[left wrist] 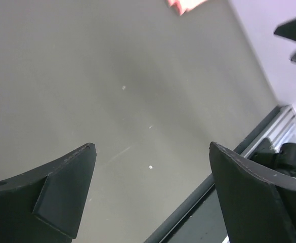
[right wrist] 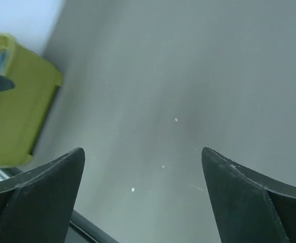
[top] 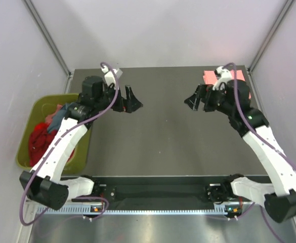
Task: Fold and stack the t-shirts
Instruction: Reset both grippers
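1. The left gripper [top: 132, 100] is seen with jaws spread wide and nothing between them. The right gripper [top: 192, 101] is shown likewise, empty. Both are hung above the far half of the dark grey table mat [top: 163, 136].
2. A folded salmon-pink cloth t-shirt [top: 207, 77] is found at one o'clock, in the far right corner, partly hidden by the right arm [top: 259, 136].
3. A crumpled red t-shirt [top: 36, 144] and a teal-blue t-shirt [top: 56, 117] are heaped in the olive-green plastic bin [top: 22, 152] at nine o'clock.
4. One shirt is judged done; the binned ones are yet to be fetched, folded and stacked.
5. The mat is flecked with white specks; pale lilac walls [top: 163, 30] are set round three sides.
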`<action>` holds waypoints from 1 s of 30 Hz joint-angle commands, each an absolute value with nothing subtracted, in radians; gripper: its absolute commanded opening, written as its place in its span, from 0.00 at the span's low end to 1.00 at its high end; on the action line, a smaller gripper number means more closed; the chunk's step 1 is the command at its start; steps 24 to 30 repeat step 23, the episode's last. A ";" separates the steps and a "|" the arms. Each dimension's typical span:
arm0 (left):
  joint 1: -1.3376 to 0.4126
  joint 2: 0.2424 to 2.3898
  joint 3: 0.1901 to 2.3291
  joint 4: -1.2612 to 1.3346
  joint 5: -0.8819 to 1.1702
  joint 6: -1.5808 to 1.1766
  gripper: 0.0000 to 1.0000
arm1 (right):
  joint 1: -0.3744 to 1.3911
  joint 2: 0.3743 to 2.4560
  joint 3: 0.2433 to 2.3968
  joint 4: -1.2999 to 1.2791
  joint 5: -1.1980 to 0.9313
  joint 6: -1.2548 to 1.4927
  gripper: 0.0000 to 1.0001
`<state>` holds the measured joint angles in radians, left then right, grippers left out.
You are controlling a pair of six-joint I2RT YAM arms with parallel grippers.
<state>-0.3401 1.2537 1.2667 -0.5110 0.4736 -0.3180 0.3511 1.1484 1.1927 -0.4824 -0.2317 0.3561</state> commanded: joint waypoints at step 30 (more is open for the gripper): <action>-0.337 1.060 1.223 -0.462 0.485 -0.374 0.98 | 0.364 0.767 1.048 -0.522 -0.005 0.492 1.00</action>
